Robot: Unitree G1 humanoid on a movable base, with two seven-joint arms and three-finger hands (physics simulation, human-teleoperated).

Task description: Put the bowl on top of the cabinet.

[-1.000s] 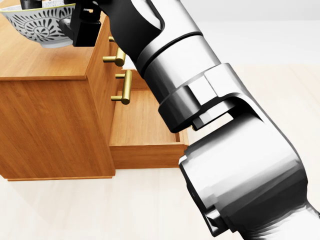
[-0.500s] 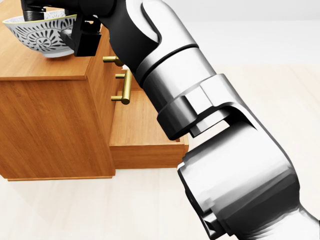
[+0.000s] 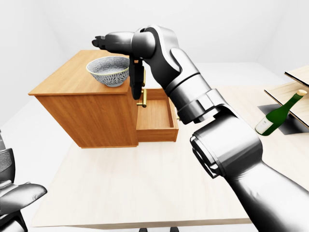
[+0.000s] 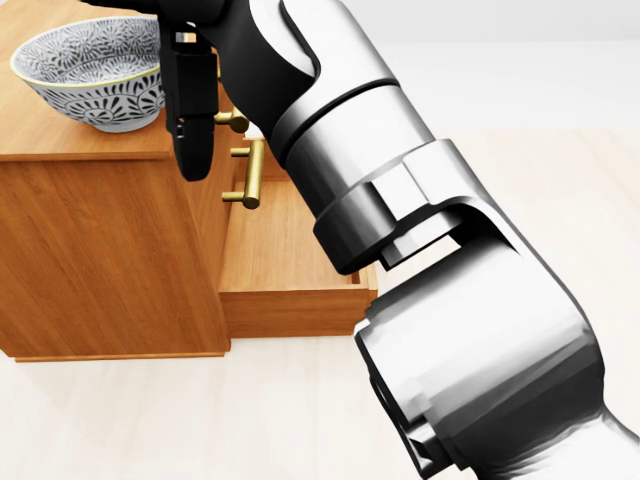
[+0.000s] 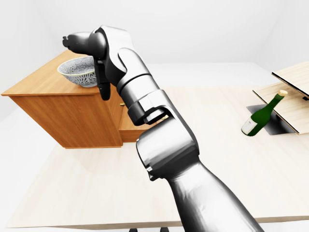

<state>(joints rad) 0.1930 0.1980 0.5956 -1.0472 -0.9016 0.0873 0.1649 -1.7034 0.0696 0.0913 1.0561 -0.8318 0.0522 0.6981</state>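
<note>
Left-eye view: your bowl (image 3: 109, 71) sits upright on the cabinet (image 3: 67, 79) top, toward eleven o'clock of the picture. Your right hand (image 3: 133, 65) hangs at the bowl's three o'clock, fingers spread and pointing down, holding nothing. Your left hand (image 3: 14, 195) shows at seven o'clock; I cannot tell how open it is. One green bottle (image 3: 280, 112) leans at three o'clock.

Head view: the fingers (image 4: 190, 100) hang just beside the bowl's rim. Swing toward nine o'clock and you would likely shove or tip the bowl; drop, and you could strike the brass handles (image 4: 250, 172). One open drawer (image 4: 290, 250), two handles.

Right-eye view: one bowl, one cabinet.
</note>
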